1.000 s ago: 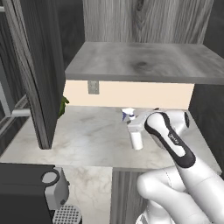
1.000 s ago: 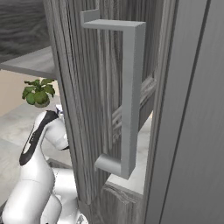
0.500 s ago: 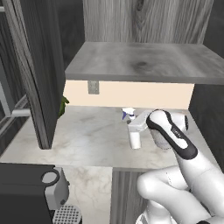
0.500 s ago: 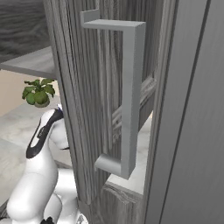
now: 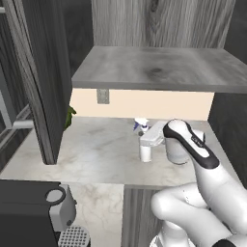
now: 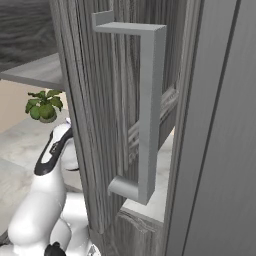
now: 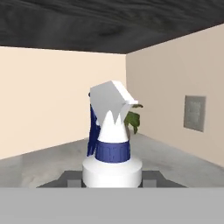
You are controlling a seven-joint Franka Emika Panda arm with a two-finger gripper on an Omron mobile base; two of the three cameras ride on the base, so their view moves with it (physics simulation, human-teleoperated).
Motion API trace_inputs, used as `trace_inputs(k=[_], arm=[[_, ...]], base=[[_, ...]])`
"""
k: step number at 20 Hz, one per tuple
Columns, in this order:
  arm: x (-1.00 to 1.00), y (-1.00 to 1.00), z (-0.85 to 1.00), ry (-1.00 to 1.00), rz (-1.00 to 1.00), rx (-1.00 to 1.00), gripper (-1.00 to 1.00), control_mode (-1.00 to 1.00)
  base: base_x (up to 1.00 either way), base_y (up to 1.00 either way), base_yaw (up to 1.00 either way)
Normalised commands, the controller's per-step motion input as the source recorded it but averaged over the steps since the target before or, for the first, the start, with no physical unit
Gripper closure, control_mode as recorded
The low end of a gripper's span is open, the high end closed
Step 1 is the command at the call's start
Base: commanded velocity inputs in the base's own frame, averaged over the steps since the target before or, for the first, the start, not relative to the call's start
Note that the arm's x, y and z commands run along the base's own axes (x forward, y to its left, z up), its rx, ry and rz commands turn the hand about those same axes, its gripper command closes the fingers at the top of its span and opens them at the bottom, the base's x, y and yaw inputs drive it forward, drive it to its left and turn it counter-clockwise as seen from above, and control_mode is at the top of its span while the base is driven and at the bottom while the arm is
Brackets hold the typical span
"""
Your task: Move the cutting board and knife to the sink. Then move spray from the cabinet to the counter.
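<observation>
The tool [image 5: 148,139] is pinching the spray [image 7: 112,144] upright just above the table [image 5: 96,149], probably so it lands standing under the cabinet [image 5: 159,67].

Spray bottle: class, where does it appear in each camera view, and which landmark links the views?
Left base view: spray at centre, upright on the counter.
Hand view: centre, close up, filling the foreground.
Right base view: too unclear to place.
Shared landmark: the potted plant.

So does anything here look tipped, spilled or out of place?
Nothing stands out. The spray is upright between the gripper fingers, low over the counter; no spill shows.
</observation>
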Motion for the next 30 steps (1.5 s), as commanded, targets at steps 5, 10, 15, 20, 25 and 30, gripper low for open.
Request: trace_inputs(k=[5,10,15,20,25,30], arm=[[0.12,0.00,-0.04,0.00,0.00,0.04,1.00,-1.00],[0.02,0.00,-0.26,-0.03,0.00,0.03,1.00,-1.00],[0.00,0.00,-0.36,-0.11,0.00,0.02,1.00,-1.00],[0.00,0.00,-0.41,-0.11,0.00,0.00,1.00,-1.00],[0.00,0.00,-0.34,-0.08,0.00,0.01,1.00,-1.00],[0.00,0.00,-0.28,-0.05,0.00,0.01,-1.00,-1.00]], base=[[0.00,0.00,0.00],[0.00,0.00,0.00],[0.00,0.00,0.00],[0.00,0.00,0.00],[0.00,0.00,0.00],[0.00,0.00,0.00]])
